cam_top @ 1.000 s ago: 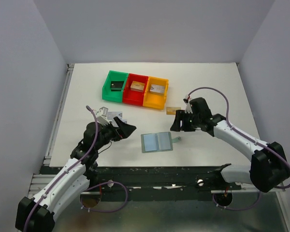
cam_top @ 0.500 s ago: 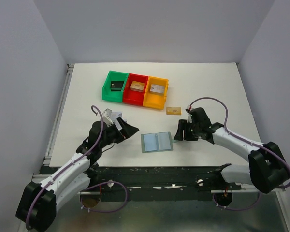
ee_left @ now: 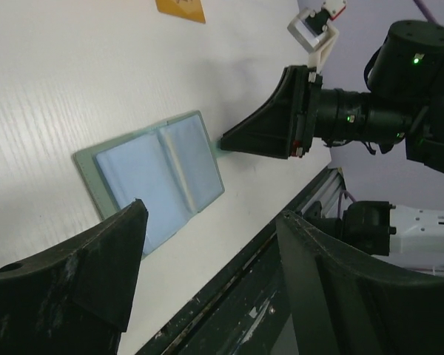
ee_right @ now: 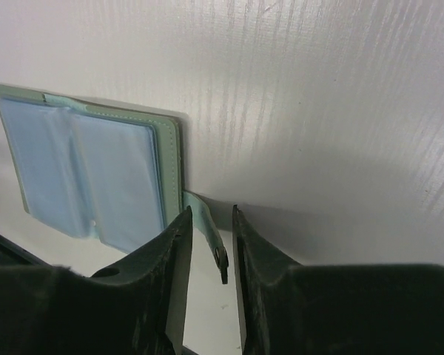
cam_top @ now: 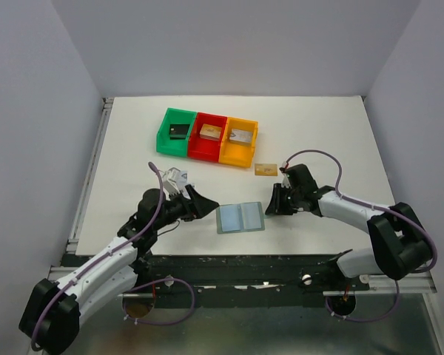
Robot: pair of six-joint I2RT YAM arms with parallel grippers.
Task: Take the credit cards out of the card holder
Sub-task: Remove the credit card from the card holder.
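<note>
The card holder lies open and flat near the table's front edge, with its pale blue pockets facing up. It also shows in the left wrist view and the right wrist view. I cannot tell whether cards are in the pockets. One tan-gold credit card lies on the table behind it. My right gripper is at the holder's right edge. Its jaws are narrowly apart around the side tab and do not pinch it. My left gripper is open and empty, just left of the holder.
Green, red and orange bins stand in a row at the back, each with a small block inside. The table's dark front rail runs close below the holder.
My left gripper has moved right, closer to the holder's left edge. My right gripper has come down, and its jaws now stand around the side tab.
</note>
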